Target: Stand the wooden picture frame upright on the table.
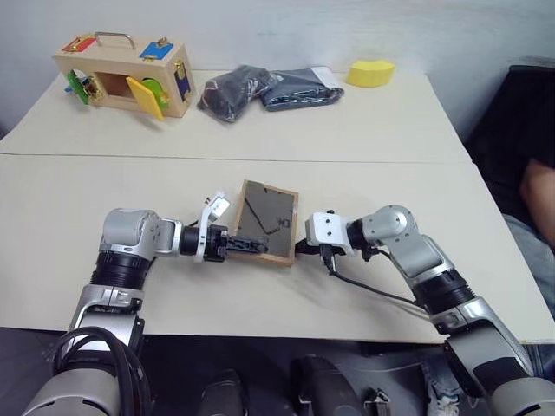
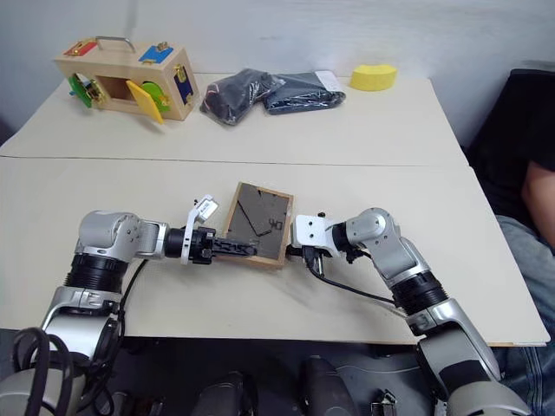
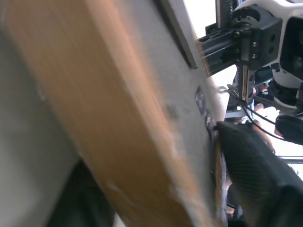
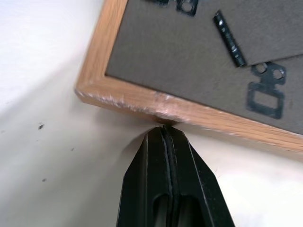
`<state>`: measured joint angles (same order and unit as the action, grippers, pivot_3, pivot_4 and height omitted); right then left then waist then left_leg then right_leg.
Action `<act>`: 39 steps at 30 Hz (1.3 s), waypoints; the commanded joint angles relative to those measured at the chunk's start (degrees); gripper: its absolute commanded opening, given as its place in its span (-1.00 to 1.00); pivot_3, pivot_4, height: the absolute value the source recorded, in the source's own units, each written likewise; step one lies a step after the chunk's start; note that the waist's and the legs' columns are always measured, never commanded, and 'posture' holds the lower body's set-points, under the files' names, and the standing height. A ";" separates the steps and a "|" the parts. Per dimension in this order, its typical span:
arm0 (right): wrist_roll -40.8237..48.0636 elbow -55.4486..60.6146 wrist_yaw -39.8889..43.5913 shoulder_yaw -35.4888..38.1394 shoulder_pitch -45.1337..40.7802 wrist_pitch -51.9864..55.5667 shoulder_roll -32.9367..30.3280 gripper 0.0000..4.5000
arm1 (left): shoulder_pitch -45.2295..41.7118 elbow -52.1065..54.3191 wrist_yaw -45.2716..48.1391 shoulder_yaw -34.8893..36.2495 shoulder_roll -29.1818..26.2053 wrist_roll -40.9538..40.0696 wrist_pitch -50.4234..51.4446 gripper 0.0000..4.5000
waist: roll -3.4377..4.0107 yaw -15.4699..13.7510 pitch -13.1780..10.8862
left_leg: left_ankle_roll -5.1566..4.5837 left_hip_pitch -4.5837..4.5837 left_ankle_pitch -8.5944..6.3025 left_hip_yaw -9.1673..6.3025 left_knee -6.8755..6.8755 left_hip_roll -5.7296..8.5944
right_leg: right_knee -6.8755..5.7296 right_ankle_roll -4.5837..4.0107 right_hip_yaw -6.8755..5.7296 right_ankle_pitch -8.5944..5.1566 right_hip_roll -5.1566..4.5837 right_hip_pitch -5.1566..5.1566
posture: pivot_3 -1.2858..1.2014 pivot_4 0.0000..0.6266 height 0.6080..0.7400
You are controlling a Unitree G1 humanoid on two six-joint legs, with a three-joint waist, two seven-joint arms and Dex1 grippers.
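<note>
Upper left of the head views: a wooden box (image 1: 123,78) with coloured latches and a metal handle stands on the far part of the table (image 1: 78,260). To its right lie a black bundle (image 1: 234,91), then a dark flat pouch (image 1: 302,88), then a yellow object (image 1: 371,73) near the top edge, right of centre.

Left of centre, low in the picture: the left gripper (image 1: 247,246) reaches in from the left. Its black fingers (image 3: 255,170) straddle the left edge of the wooden picture frame (image 1: 267,221), one over the grey backing, the other under the wood. The jaws are partly closed about that edge; whether they actually clamp it cannot be told.

Centre: the picture frame lies back-side up, dark grey backing and prop showing, its long side running toward the top of the picture, a little tilted clockwise. It sits below the thin seam that crosses the tabletop. It is not upright.

Right of centre: the right gripper (image 4: 165,142) comes in from the right. Its two fingers are pressed together, clenched on nothing, with the tip against the frame's right-hand wooden edge near the lower corner.

Far right edge: a person's arm (image 1: 538,195), beside the table.
</note>
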<state>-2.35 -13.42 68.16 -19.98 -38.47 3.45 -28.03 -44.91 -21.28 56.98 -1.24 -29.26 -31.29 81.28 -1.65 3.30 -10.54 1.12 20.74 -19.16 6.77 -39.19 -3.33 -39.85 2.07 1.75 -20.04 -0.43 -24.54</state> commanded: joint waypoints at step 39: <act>15.13 20.89 -8.60 17.62 6.56 6.73 -14.15 1.00 | 1.06 15.21 -0.44 2.94 -5.81 -11.11 -0.67 -0.43 | 0.00 -0.25 -0.05 | 0.03 0.65 0.02 -0.02 0.03 0.04 | 0.05 0.00 0.05 0.00 0.02 -0.64 | 0.03 -0.52 1.00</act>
<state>17.46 7.98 60.14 -5.19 -33.41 24.67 -41.44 -43.21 -8.63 55.23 -0.18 -34.21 -40.19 80.72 -1.65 3.05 -10.59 1.15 21.39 -19.14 6.75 -39.16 -3.28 -39.79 2.07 1.80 -20.04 -0.40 -25.17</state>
